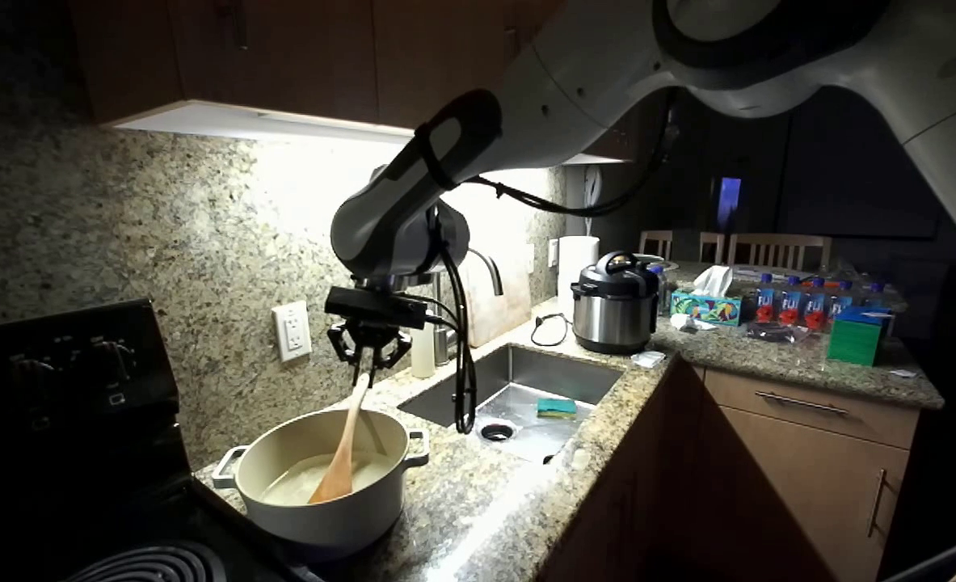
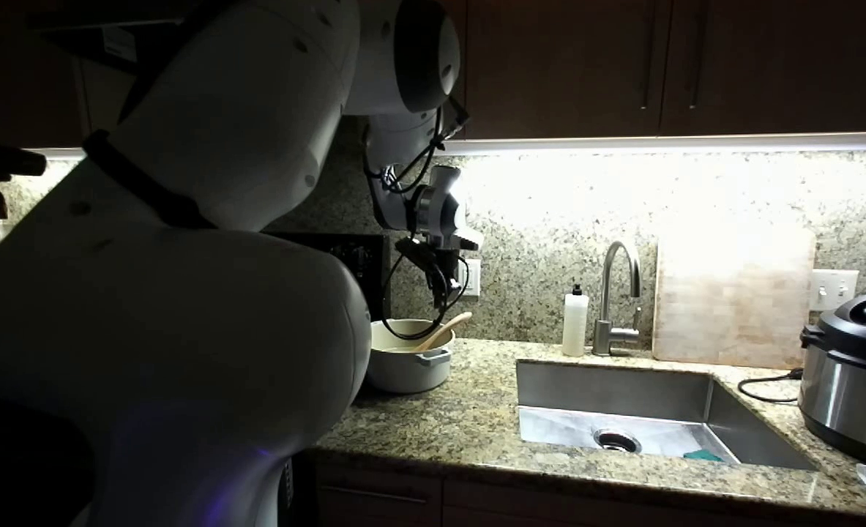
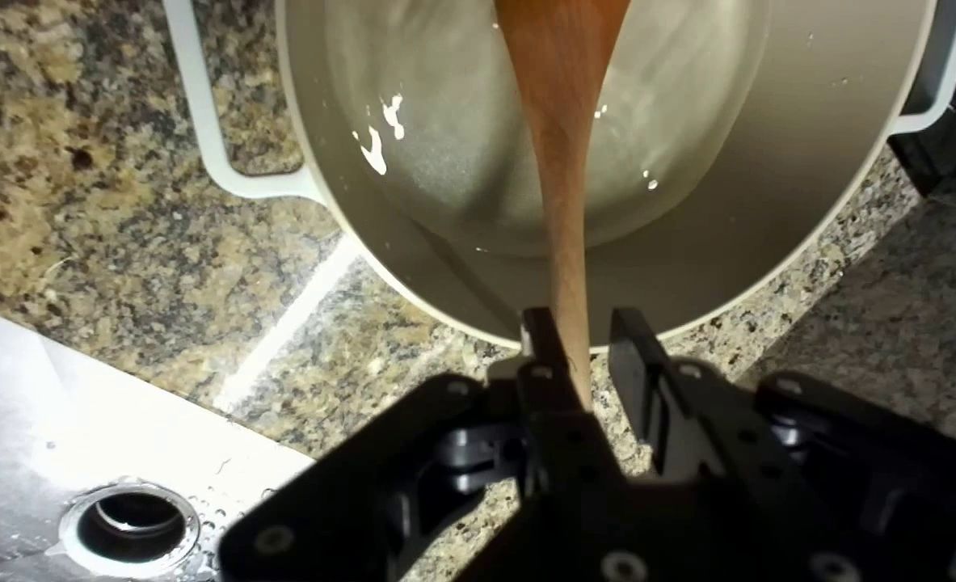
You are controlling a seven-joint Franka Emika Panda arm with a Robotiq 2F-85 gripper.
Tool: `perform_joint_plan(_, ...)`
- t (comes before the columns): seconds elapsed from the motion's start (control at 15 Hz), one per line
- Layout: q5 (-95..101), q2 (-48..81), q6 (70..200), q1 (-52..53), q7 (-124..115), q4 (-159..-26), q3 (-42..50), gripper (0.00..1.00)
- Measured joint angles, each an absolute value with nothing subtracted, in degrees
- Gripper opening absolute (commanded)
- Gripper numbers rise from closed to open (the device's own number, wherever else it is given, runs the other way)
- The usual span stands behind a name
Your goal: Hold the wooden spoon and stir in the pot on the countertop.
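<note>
Black and two-fingered, the tool (image 3: 582, 322) stands spread at the handle of the long light-brown wooden spoon (image 3: 562, 153), a gap showing between handle and one finger. The spoon slants up past the rim of the wide, round cream-white pot (image 1: 324, 521), its broad end low inside. The pot stands on the speckled beige-brown granite surface (image 1: 453, 485).

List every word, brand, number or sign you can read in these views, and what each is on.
"FIJI", on the blue-capped bottles in an exterior view; small, slightly blurred.
Black stove panel: faint marks, too small and dark to read.
Tissue box: colourful pattern, no legible words.
Wrist view: nothing readable.
</note>
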State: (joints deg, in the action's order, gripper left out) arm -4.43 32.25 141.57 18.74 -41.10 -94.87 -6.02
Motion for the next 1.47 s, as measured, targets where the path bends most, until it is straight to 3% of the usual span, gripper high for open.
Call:
perform_joint_plan(0.07, -4.6, 30.9, 142.4, 18.6, -41.1, -96.6, -6.0, 0.33)
perform_joint_plan(0.13, -5.0, 29.5, 142.8, 18.5, -41.1, -98.4, -6.1, 0.51)
perform_joint_plan(0.6, -18.2, 23.8, 130.5, 11.6, -23.5, -105.2, -11.0, 0.94)
perform_joint_plan(0.73, -21.7, 22.9, 124.4, 9.2, -16.9, -106.5, -11.3, 1.0)
perform_joint_plan(1.0, -25.1, 20.6, 115.7, 5.2, -7.4, -111.1, -10.7, 1.0)
perform_joint_plan(1.47, -17.6, 6.0, 119.4, 7.4, -5.9, -130.3, -9.6, 1.0)
